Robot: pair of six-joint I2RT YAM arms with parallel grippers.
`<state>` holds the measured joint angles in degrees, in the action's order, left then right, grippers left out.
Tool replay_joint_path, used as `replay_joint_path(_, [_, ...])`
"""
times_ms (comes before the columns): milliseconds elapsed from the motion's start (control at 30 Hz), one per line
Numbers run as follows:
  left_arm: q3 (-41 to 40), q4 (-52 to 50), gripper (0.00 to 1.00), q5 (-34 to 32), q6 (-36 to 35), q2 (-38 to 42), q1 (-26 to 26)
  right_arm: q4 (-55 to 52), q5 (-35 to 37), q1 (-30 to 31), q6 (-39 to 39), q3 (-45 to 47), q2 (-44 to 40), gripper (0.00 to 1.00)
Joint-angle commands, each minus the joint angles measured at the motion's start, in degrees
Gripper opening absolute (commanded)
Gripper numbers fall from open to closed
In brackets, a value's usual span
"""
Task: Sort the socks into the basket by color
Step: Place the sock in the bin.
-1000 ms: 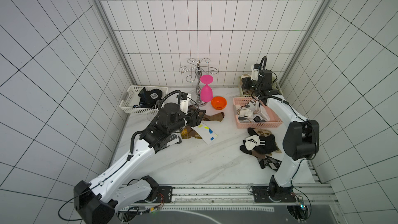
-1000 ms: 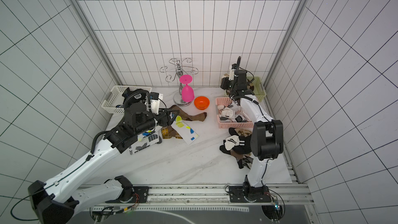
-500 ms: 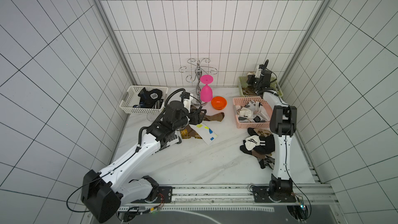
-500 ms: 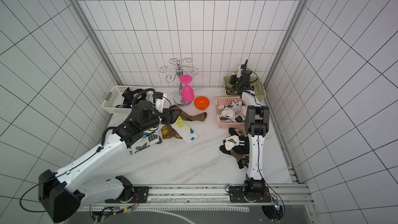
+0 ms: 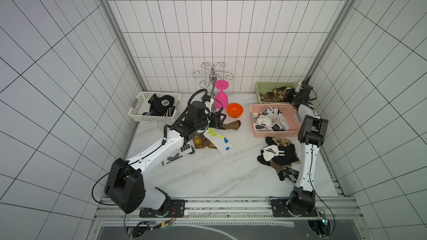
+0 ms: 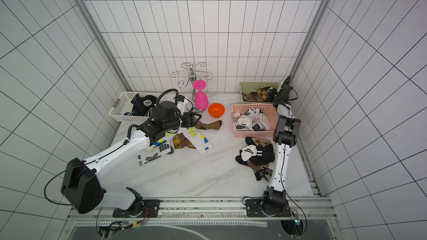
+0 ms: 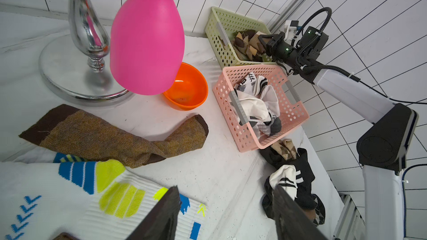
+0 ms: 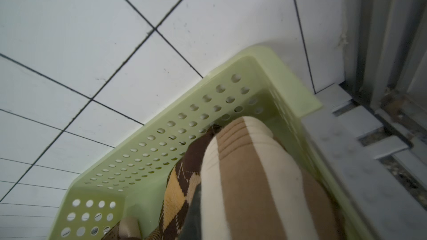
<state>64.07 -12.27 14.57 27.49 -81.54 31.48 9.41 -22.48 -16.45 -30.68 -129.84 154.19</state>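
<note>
Green basket [image 8: 277, 65] in the back right corner of the worktop [image 5: 208, 176] is holding a brown-striped sock [image 8: 249, 169], the right gripper [image 7: 263, 40] clamping shut on it; the left gripper [image 7: 226, 188] is hovering with fingers [image 7: 166, 211] apart, empty, over a white sock [image 7: 69, 192] near the worktop's middle

Socks [image 5: 278, 156] partly sorted into three baskets [image 5: 275, 133]; two loose heaps.

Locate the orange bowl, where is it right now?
In both top views the orange bowl sits at the back of the table, between the upturned pink goblet and the pink basket, just behind the brown sock.
</note>
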Motion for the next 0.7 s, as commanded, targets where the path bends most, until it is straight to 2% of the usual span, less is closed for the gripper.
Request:
replay_joint_path(0, [2.7,2.08,0.65,1.31,0.31,-1.12,-0.24,1.33,-1.63,0.69,-1.03,-3.79,-1.12,0.05])
replay_joint_path(67, [2.92,2.02,0.65,1.31,0.29,-1.34,-0.22,1.24,-2.06,0.63,-1.44,-4.92,-0.44,0.07])
replay_joint_path(200, [2.47,1.97,0.65,1.08,0.37,-1.08,-0.25,1.08,-3.01,0.97,-1.62,-5.79,0.08,0.2])
replay_joint_path(300, [2.07,1.87,0.65,0.92,0.36,-0.66,-0.3,-0.07,-2.47,1.44,-0.24,-5.24,-0.75,0.42])
replay_joint_path(400, [1.74,1.82,0.65,0.75,0.33,-0.3,-0.31,-0.33,-1.07,1.99,1.71,-2.69,-3.16,0.52])
replay_joint_path(533, [1.27,2.16,0.65,0.8,0.28,0.3,-0.29,-0.75,1.97,2.78,4.46,0.94,-7.18,0.73])
replay_joint_path(600, [0.9,2.25,0.65,0.77,0.34,0.65,-0.29,-0.73,3.69,3.31,6.22,2.7,-9.3,0.79])
replay_joint_path(667, [0.4,2.49,0.65,0.8,0.47,1.02,-0.28,-0.88,5.38,3.88,7.99,4.22,-11.18,0.8])
